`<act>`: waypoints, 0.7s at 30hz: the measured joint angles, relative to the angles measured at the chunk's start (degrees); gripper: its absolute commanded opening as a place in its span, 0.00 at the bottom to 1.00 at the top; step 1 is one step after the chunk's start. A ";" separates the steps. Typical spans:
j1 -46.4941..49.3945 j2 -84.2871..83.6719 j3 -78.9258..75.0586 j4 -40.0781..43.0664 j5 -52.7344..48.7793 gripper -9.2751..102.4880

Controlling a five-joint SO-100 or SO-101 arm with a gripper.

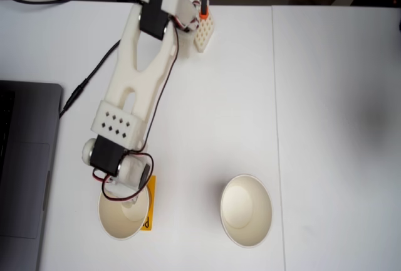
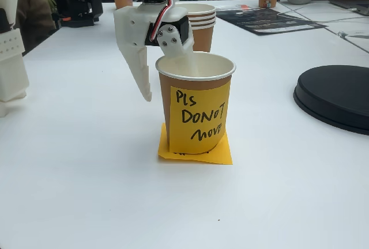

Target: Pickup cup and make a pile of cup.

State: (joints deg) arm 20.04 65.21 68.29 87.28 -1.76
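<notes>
While white table point(image 1: 250, 83) carries everything, white arm point(image 1: 141, 76) stretches from base at top toward lower left in a fixed view. Laptop point(image 1: 25, 164) at left edge. Black disc point(image 2: 337, 96) at right. Plain paper cup point(image 1: 245, 210) upright, well apart. Cup point(image 2: 196, 102) with yellow note "PLS DO NOT MOVE" upright on orange-yellow sticky note point(image 2: 196, 152). Gripper point(image 2: 158, 73) astride near rim: one finger outside wall, other over mouth; grip unclear.

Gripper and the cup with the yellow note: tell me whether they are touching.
Touching. In a fixed view, one of the fingers dips inside the cup against its rim, the other hangs outside the wall. In a fixed view from above, the gripper sits over that rim.
</notes>
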 measured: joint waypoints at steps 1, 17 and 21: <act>0.00 0.00 0.00 0.00 0.00 0.32; 0.00 0.00 0.00 0.00 0.00 0.19; 0.00 0.00 0.00 0.00 0.00 0.10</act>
State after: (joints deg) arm 20.04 65.21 68.29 87.28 -1.76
